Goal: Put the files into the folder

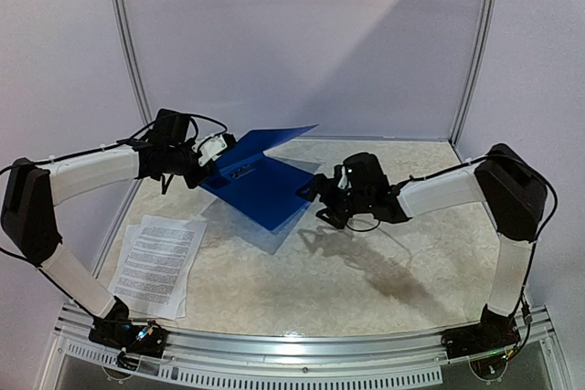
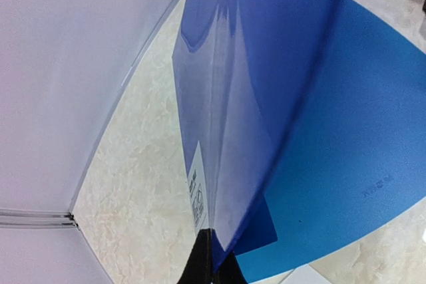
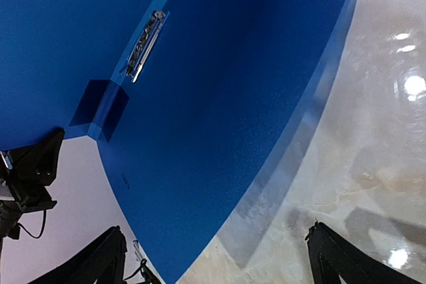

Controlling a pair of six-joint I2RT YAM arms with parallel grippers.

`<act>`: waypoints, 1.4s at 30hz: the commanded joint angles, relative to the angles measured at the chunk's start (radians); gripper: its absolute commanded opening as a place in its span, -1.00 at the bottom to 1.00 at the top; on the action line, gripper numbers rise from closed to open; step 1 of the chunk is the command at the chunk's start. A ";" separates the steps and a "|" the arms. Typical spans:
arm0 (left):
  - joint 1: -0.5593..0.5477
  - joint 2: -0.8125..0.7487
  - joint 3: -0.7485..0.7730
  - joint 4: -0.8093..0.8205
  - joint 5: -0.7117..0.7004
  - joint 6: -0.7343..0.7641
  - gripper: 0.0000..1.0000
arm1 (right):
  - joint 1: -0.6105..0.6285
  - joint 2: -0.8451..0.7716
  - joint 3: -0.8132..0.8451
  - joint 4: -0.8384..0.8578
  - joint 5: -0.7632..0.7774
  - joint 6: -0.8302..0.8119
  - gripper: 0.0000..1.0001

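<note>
The royal-blue folder hangs open above the table's back middle. My left gripper is shut on the edge of its raised cover. In the left wrist view the dark fingertips pinch that cover next to its white label. My right gripper hovers open at the folder's right edge, nothing between its fingers. In its view the folder's inside and the metal clip show. The files, printed white sheets, lie flat at the near left.
The beige marbled tabletop is boxed in by white walls at the back and sides. A metal rail runs along the near edge between the arm bases. The folder casts a shadow onto the table beneath it.
</note>
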 commanded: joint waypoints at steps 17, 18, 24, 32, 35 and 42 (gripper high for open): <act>0.010 -0.069 0.001 -0.075 0.155 -0.273 -1.00 | 0.026 0.350 0.171 0.501 -0.078 0.283 -0.43; 0.023 -0.073 0.001 -0.080 0.179 -0.297 -1.00 | 0.020 0.348 0.161 0.512 -0.081 0.284 -0.63; 0.163 -0.079 -0.001 -0.081 0.348 -0.455 -1.00 | -0.016 0.267 0.036 0.520 -0.075 0.256 -1.00; 0.254 -0.087 -0.031 -0.149 0.452 -0.456 0.30 | -0.089 0.053 -0.090 0.271 -0.171 0.062 -1.00; 0.282 -0.104 -0.027 -0.194 0.505 -0.424 0.51 | -0.138 -0.033 -0.101 0.073 -0.234 -0.057 -1.00; 0.290 -0.185 0.033 -0.389 0.500 -0.338 0.55 | -0.211 -0.224 0.008 -0.619 -0.248 -0.466 -1.00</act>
